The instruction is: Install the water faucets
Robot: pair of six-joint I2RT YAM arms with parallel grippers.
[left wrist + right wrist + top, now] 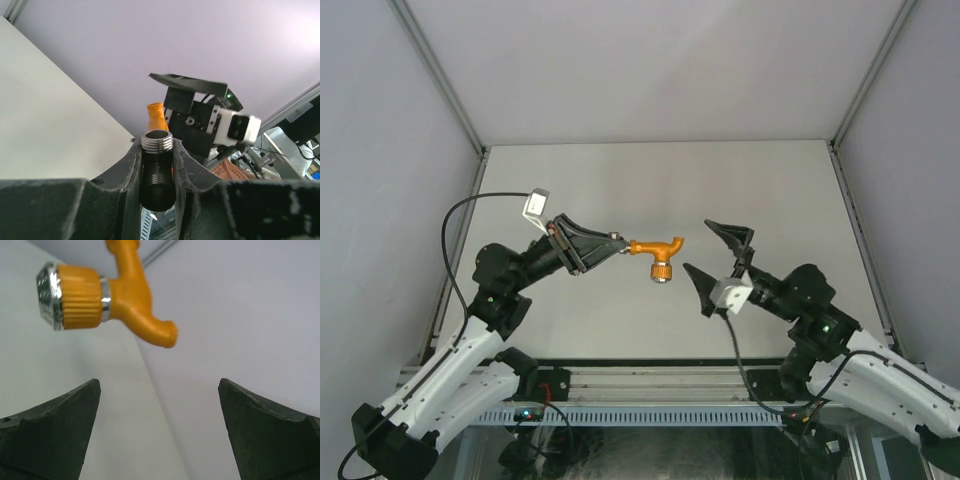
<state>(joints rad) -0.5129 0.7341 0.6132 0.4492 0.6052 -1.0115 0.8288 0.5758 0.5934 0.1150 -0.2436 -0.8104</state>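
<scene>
The orange-yellow water faucet hangs in the air above the middle of the table, its knob pointing toward the near edge. It sticks out from the tips of my left gripper. In the left wrist view that gripper is shut on a grey threaded pipe fitting, with the faucet's orange stem showing just beyond it. My right gripper stands wide open just right of the faucet, touching nothing. In the right wrist view the faucet and its ribbed knob float above the open gripper.
The white table top lies under both arms, walled by grey panels at the back and sides. A metal rail runs along the near edge between the arm bases.
</scene>
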